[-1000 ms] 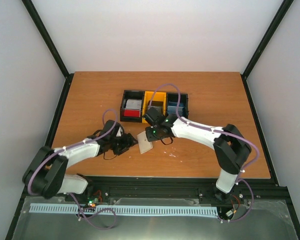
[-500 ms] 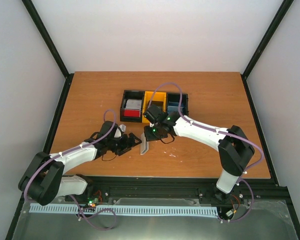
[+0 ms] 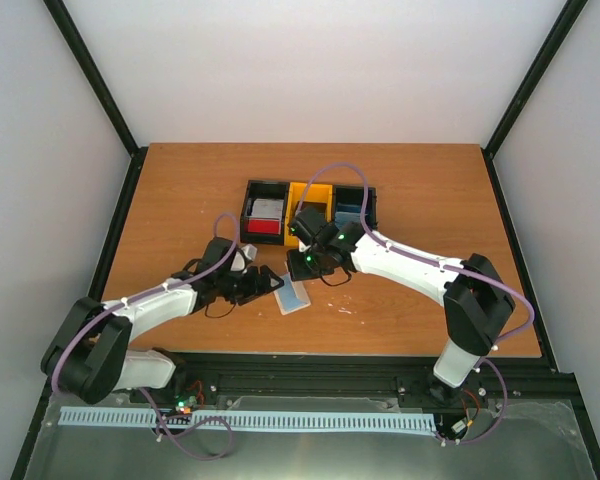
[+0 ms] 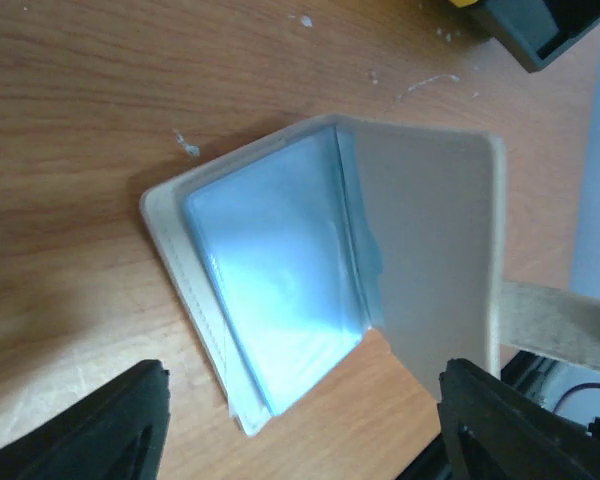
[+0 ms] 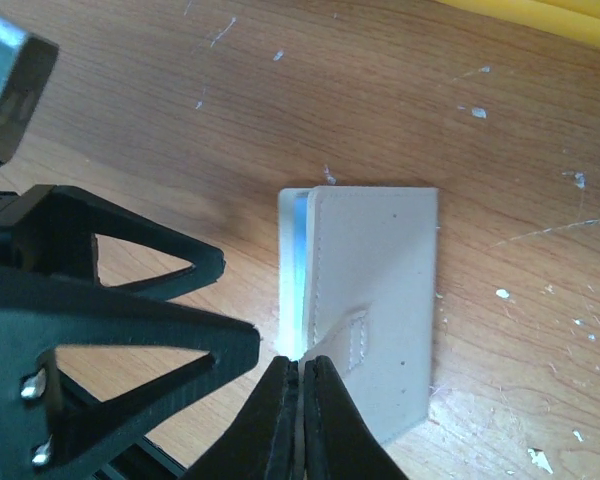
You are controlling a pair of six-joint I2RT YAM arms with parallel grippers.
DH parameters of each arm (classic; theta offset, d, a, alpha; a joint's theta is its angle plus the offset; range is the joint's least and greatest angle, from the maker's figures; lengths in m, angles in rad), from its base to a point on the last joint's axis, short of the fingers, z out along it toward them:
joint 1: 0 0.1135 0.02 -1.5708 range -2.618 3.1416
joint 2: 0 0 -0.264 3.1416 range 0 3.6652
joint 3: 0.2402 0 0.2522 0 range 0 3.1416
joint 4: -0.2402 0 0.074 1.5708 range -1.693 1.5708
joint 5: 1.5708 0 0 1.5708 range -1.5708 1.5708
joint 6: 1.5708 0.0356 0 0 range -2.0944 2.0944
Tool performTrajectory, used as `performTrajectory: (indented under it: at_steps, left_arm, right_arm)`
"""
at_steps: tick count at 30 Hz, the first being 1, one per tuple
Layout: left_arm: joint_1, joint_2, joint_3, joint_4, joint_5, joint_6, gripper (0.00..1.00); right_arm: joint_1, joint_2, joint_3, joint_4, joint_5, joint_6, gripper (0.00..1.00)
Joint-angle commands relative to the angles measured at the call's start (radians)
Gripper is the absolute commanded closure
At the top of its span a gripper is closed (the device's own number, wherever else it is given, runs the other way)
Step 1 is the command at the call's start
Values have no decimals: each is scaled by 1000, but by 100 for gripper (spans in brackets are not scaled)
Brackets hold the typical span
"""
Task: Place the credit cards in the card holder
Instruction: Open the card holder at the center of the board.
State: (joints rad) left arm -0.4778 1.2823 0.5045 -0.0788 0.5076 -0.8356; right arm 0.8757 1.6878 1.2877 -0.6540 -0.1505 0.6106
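Note:
The beige card holder (image 4: 435, 250) lies open on the table with one flap raised. Pale blue plastic sleeves rest on its lower half. From above, the card holder (image 3: 285, 304) and its blue sleeves (image 3: 296, 296) sit between both arms. My right gripper (image 5: 300, 378) is shut on the holder's snap tab (image 5: 352, 340), holding the flap (image 5: 380, 270) up. My left gripper (image 4: 310, 440) stands open just short of the sleeves, nothing between its fingers (image 4: 120, 425). Credit cards lie in the bin tray: silver-and-red (image 3: 265, 217) and dark grey (image 3: 310, 211).
The black-and-yellow three-compartment bin tray (image 3: 291, 187) stands just behind the grippers at mid-table, its corner (image 4: 550, 30) close to the holder. The left gripper's black fingers (image 5: 110, 330) are right beside the right gripper. Black frame posts stand at the table corners.
The card holder's flap has swung up from lying shut, so the blue sleeves inside now show. The left gripper has opened wider and edged right. The right gripper stays shut on the tab.

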Motion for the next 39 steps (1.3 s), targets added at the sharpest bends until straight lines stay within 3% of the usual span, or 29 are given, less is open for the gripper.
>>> performTrajectory:
  at_steps: [1,6,13,17,18,21,23,26,30,37,39]
  left_arm:
    - [6,46,38,-25,7,43,29]
    - [6,65,52,-74,-78,33,35]
    - [5,95,51,-103,-103,21,42]
    - [5,113,57,-90,-75,28,44]
    - [6,119,60,-90,-73,33,44]
    - [5,135,71,-90,-70,35,44]
    - [5,136,75,-89,-62,34,44]
    - [6,132,83,-90,-53,31,44]
    - [5,154,93,-94,-42,16,47]
    - [6,224,109,-123,-63,0,53]
    - [5,238,117,-134,-75,-4,56]
  right_arm:
    - [-5,4,-2,1,11,5,97]
    - [-5,29,-6,-22,75,-20,97]
    - [-4,64,-27,-156,438,44,94]
    - [-6,90,-7,-204,533,46,87]
    - [-6,92,5,-215,553,48,83]
    - [-6,107,45,-271,627,69,58]
    - [-6,106,76,-299,648,70,53]
    - [-4,43,93,-243,565,6,57]
    - [-5,-39,92,-126,346,-60,74]
    - [-4,-27,42,41,-109,-102,72]
    - [7,2,33,47,-145,-90,79]
